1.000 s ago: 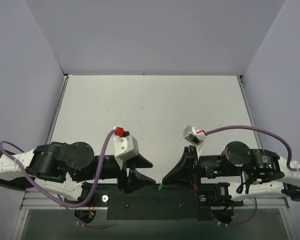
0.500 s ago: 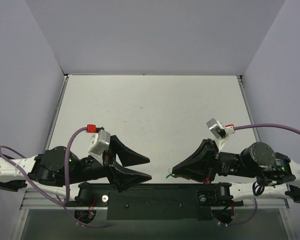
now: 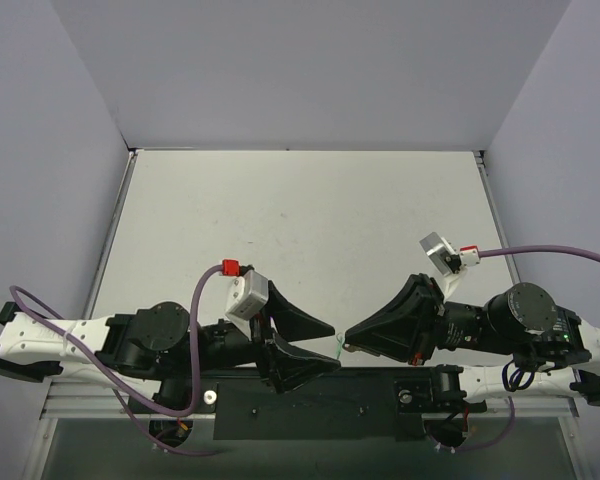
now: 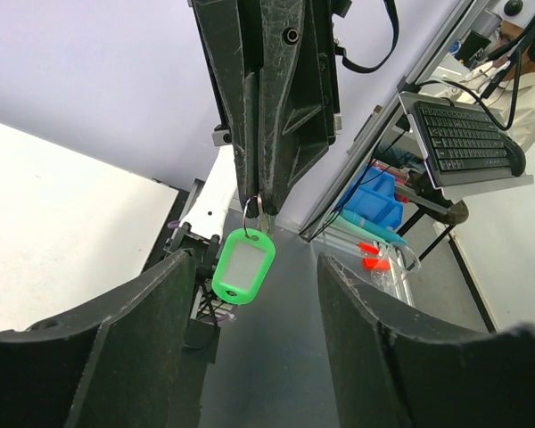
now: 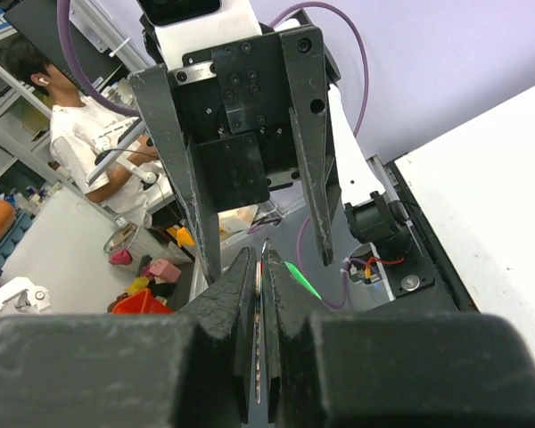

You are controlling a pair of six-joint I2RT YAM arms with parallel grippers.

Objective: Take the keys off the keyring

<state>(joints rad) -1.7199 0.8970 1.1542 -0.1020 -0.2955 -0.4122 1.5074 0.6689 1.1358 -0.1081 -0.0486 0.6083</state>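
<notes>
In the left wrist view, the key [image 4: 262, 210] is only peeking out as a silver sliver under the right gripper [image 4: 259, 194]. The rest is hiding between its pressed-together tips, so what exactly they're pinching isn't clear. That gripper's upper body is getting cut off by the top edge, and the fingers [image 4: 116, 348] of the left gripper [image 4: 257, 257] are running off the bottom. From above, the keyring [image 3: 338, 347] is showing as a tiny green fleck, and the key is too small to make out. In the right wrist view, a finger is covering most of the keyring, and a person [image 5: 71, 134] is showing beside the left arm [image 5: 241, 116].
</notes>
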